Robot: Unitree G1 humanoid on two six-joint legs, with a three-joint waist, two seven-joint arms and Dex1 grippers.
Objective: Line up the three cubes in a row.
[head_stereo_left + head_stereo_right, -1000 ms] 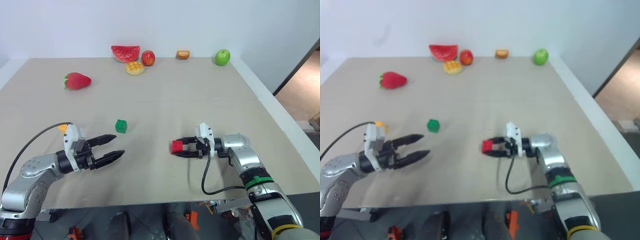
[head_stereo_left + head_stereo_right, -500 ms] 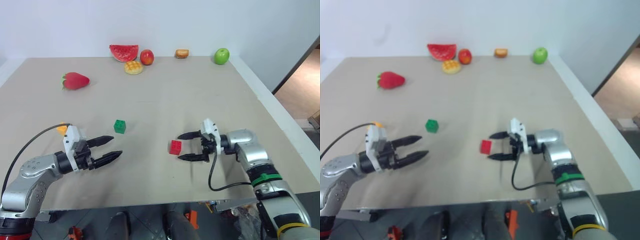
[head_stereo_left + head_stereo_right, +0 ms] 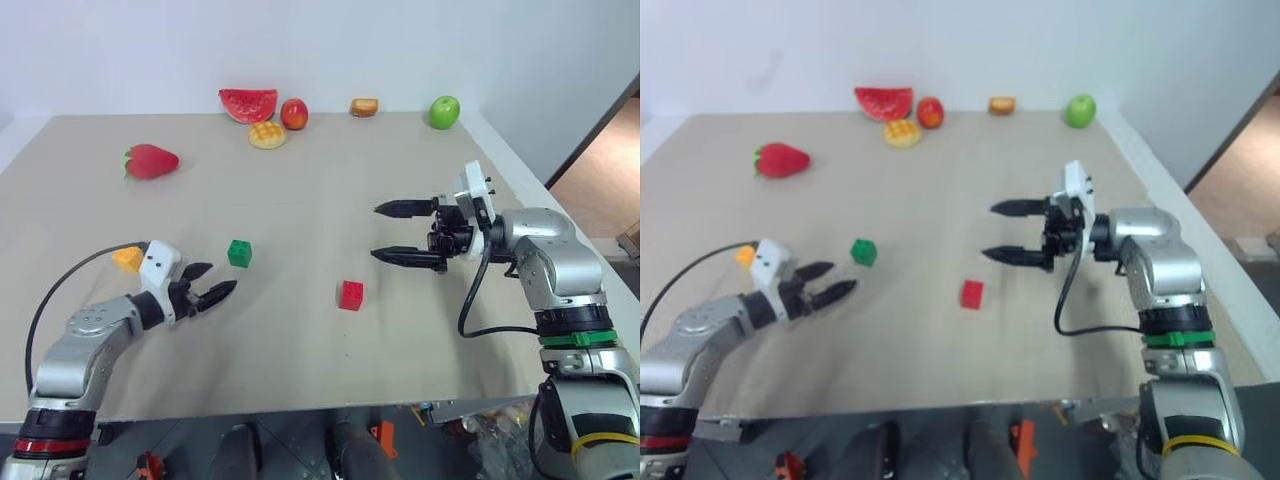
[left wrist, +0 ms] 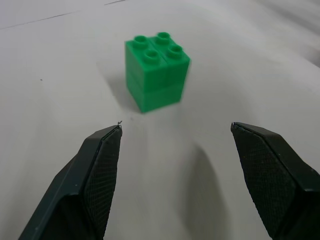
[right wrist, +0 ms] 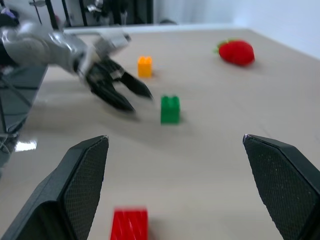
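Looking down over the table [image 3: 420, 350], I have both claws empty. My left gripper [image 3: 208, 283] sits low near the table's left front, its two black fingers spread apart and aimed at the green cube [image 3: 240, 252], which stands upright, studs up, just ahead of the tips and untouched; in the left wrist view that green cube [image 4: 157, 71] sits beyond the gap between the fingers [image 4: 97, 175]. The yellow-orange cube [image 3: 128, 259] rests just behind my left wrist, closer to the left edge. My right gripper [image 3: 402, 233] hangs raised above the table on the right half, pointing across toward the left, fingers wide apart and holding nothing. The red cube [image 3: 350, 295] lies free on the table toward the front edge, below and a little left of those fingertips, well apart from the green one. From the right wrist view I can see the red cube [image 5: 129, 225] nearest, then the green, then the yellow-orange one [image 5: 144, 66] beside my left claw. Along the far edge lie a watermelon slice [image 3: 249, 104], a waffle-patterned bun [image 3: 267, 135], a red apple [image 3: 294, 114], a small bread piece [image 3: 365, 107] and a green apple [image 3: 444, 112]; a toy strawberry [image 3: 151, 161] lies near the left edge.
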